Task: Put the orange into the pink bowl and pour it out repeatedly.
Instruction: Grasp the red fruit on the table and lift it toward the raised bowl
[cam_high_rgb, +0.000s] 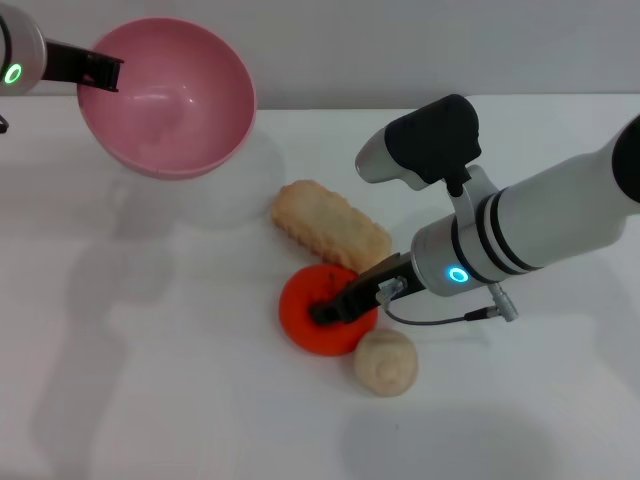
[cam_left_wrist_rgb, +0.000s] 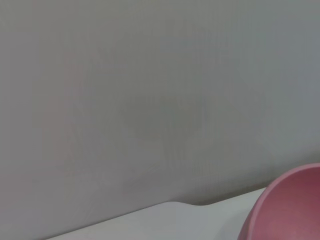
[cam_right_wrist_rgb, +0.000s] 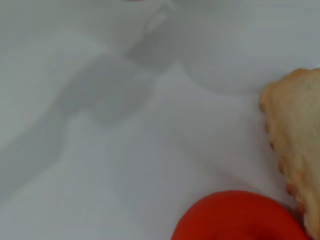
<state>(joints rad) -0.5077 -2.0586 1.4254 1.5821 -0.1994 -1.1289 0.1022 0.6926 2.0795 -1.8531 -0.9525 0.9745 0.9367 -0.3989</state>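
While the left gripper (cam_high_rgb: 105, 72) clamps the left rim of the pink bowl (cam_high_rgb: 170, 95) and holds it lifted and tipped at the far left, its hollow facing the scene's middle, the right gripper (cam_high_rgb: 330, 310) reaches down onto the orange (cam_high_rgb: 315, 320) near the centre of the white table (cam_high_rgb: 150, 380). The bowl holds nothing, and its shadow falls on the table beneath it.

The orange rests on the table, well apart from the bowl. The right gripper's dark fingers (cam_high_rgb: 345, 300) lie across the top of the fruit and press at its middle; the head view shows only one side of the grasp, so I cannot tell for sure whether they are closed on it.

A beige ball (cam_high_rgb: 386, 361) sits just to the near right of the orange, touching or nearly touching it. A tan, ridged bread-like toy (cam_high_rgb: 330, 227) lies just on the far side of the orange, slanting from far left to near right.

In the right wrist view the orange (cam_right_wrist_rgb: 240, 217) and the edge of the bread-like toy (cam_right_wrist_rgb: 295, 135) appear close together. The left wrist view shows only part of the bowl's pink wall (cam_left_wrist_rgb: 290, 210) above the table edge.
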